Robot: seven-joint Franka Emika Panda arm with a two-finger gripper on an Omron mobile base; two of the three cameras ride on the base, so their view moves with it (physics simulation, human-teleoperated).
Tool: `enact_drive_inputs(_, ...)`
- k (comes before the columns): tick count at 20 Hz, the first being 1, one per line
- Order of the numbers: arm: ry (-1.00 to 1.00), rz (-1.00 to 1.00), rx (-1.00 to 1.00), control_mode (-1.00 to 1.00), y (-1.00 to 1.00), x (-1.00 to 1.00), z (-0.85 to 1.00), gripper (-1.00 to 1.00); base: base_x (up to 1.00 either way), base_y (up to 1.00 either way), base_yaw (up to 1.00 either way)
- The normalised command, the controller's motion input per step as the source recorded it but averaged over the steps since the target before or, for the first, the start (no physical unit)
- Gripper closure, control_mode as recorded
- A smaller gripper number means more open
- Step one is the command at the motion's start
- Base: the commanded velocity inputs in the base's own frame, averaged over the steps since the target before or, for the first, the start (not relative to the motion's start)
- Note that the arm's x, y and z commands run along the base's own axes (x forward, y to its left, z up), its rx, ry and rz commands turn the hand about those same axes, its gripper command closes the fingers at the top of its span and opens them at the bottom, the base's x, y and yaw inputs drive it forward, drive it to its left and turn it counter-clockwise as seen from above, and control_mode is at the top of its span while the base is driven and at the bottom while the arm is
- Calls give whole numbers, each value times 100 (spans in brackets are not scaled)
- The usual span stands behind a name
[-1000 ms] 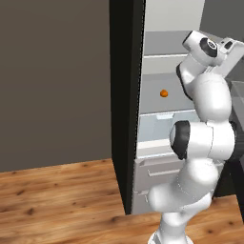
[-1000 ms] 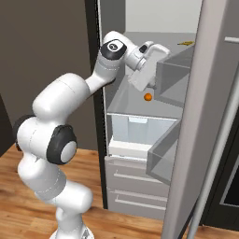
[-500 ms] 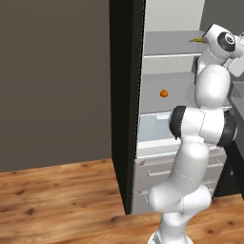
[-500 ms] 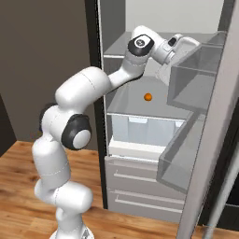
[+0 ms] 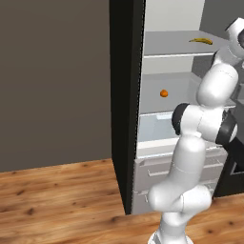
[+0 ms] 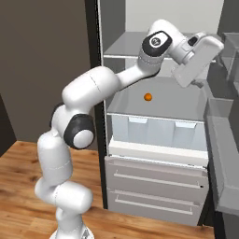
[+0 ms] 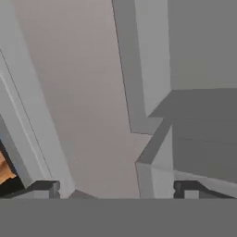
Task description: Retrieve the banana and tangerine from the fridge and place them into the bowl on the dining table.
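Left base view has the banana (image 5: 200,41) lying on the upper shelf (image 5: 171,45) of the open fridge (image 5: 126,95), toward the back right, and the tangerine (image 5: 164,93) sitting alone on the shelf below, above the pale drawers (image 6: 154,133). Neither fruit is held yet; the bowl and the dining table lie outside these frames. The main risk, as I judge it, is the hand clipping the upper shelf edge or the door bins (image 6: 224,60) on its way in, since the arm is stretched high with the wrist close to both. A second risk is nudging the round tangerine so it rolls back or off the shelf lip, or pushing the banana deeper where the reach runs out. In the right base view the arm rises from the base, bends at the elbow and extends up and to the right, with the hand tilted near the upper shelf's right end. The fingers (image 7: 46,187) show just as two dark tips set wide apart with nothing between them, so the gripper (image 7: 115,190) stands spread and empty.
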Motion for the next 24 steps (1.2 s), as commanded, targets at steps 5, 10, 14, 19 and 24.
enact_drive_inputs(5,-30,0,-3,-100,94,-47,-2,-100,0,0,0)
enact_drive_inputs(10,-38,-1,10,-100,100,-8,-63,-100,0,0,0)
enact_drive_inputs(14,-36,-1,36,-100,100,-1,-100,-100,0,0,0)
enact_drive_inputs(19,-33,2,35,-100,100,-15,-98,-100,0,0,0)
enact_drive_inputs(24,-27,16,30,-100,100,-24,-68,-100,0,0,0)
